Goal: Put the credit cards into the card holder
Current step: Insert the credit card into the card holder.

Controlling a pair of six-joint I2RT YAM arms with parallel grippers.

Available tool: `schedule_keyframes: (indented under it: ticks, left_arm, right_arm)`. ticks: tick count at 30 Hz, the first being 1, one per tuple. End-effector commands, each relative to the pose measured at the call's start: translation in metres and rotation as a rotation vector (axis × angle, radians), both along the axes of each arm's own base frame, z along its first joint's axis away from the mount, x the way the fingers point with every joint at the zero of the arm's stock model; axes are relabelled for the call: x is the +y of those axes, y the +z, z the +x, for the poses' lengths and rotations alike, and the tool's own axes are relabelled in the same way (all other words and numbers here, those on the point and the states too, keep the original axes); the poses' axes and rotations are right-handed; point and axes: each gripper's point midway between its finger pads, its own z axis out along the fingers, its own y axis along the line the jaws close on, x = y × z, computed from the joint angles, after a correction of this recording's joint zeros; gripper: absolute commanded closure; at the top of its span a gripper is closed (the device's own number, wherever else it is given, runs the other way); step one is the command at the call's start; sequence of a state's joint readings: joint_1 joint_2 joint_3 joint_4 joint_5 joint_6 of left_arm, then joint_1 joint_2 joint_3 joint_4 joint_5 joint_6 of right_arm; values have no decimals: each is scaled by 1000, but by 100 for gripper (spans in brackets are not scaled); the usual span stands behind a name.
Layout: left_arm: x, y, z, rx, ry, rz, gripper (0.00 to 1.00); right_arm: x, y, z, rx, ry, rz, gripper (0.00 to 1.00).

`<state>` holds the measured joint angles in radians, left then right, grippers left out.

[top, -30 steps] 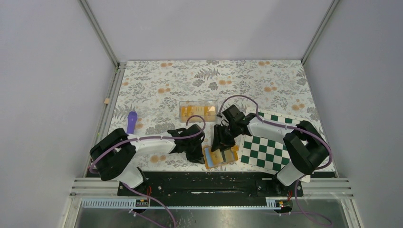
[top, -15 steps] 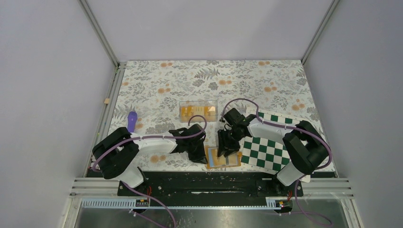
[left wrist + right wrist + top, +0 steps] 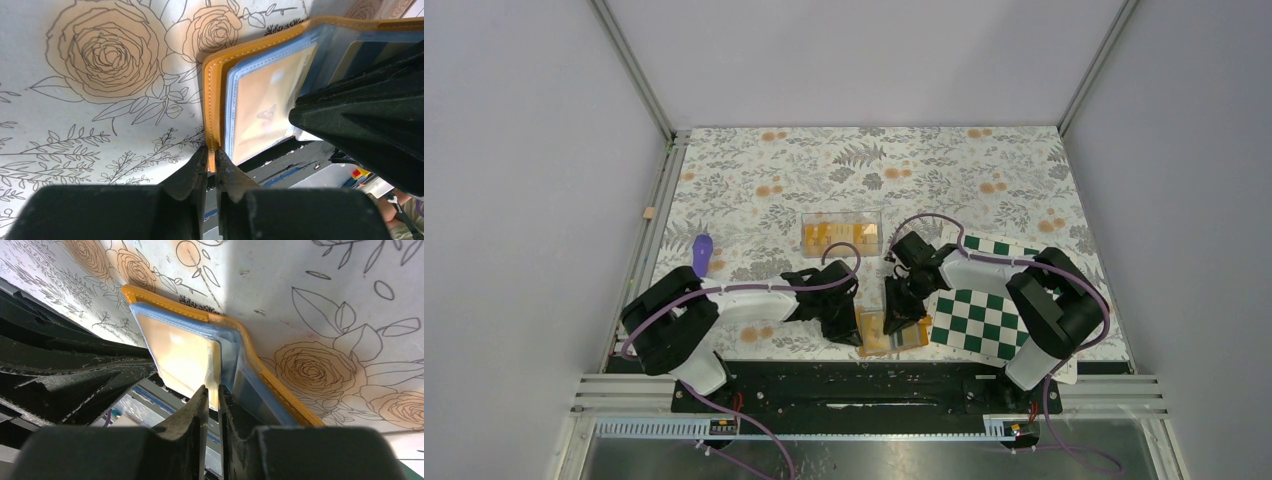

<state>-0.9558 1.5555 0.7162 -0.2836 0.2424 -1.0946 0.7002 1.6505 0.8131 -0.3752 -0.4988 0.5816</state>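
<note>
The orange card holder point(image 3: 890, 334) lies open at the table's near edge, light-blue pockets up. My left gripper point(image 3: 850, 325) is shut on the edge of its orange cover point(image 3: 214, 100), its fingertips point(image 3: 199, 161) pinching the stitched rim. My right gripper point(image 3: 903, 311) is shut on the right edge of an orange-yellow credit card point(image 3: 182, 357), which lies in among the light-blue pockets point(image 3: 240, 375) of the card holder point(image 3: 267, 372). Whether it sits inside a pocket I cannot tell. More credit cards point(image 3: 838, 235) lie in a clear box.
The clear plastic box point(image 3: 807, 222) stands behind the grippers. A green-and-white chequered board point(image 3: 976, 322) lies right of the card holder, under the right arm. A purple object point(image 3: 701, 255) lies at the left. The black base rail point(image 3: 864, 385) runs just below the card holder.
My right gripper has moved toward the near edge, down onto the open card holder. The card holder lies about where it was; the left gripper has stayed on its cover.
</note>
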Motion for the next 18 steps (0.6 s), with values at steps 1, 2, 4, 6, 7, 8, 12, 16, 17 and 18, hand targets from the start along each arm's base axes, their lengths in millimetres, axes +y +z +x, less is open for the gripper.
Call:
schedule_keyframes:
  ticks: [1, 2, 4, 6, 7, 8, 12, 16, 17, 18]
  left_arm:
    - [20, -11, 2, -38, -4, 100, 85]
    - [21, -7, 3, -46, -4, 94, 82]
    - [22, -2, 4, -54, 1, 73, 74]
    - [21, 5, 5, -61, 15, 27, 66]
    - [21, 8, 7, -64, 27, -6, 63]
    - [20, 11, 8, -63, 42, -43, 62]
    - [16, 21, 13, -70, 97, -210, 56]
    - [16, 25, 20, -76, 131, -301, 50]
    - [16, 24, 20, -72, 134, -313, 49]
    - [15, 23, 21, -70, 134, -325, 49]
  right_arm:
    - [17, 16, -8, -1, 34, 86, 82]
    - [16, 18, -8, -8, 35, 86, 82]
    - [14, 22, -8, -26, 42, 81, 80]
    - [12, 27, -7, -48, 44, 79, 76]
    - [11, 29, -6, -60, 46, 79, 72]
    - [10, 31, -6, -69, 47, 80, 70]
    - [6, 37, -6, -98, 52, 79, 65]
    - [-3, 31, -6, -113, 55, 41, 67]
    - [-5, 28, -7, -113, 57, 28, 69]
    - [-7, 24, -7, -111, 60, 15, 73]
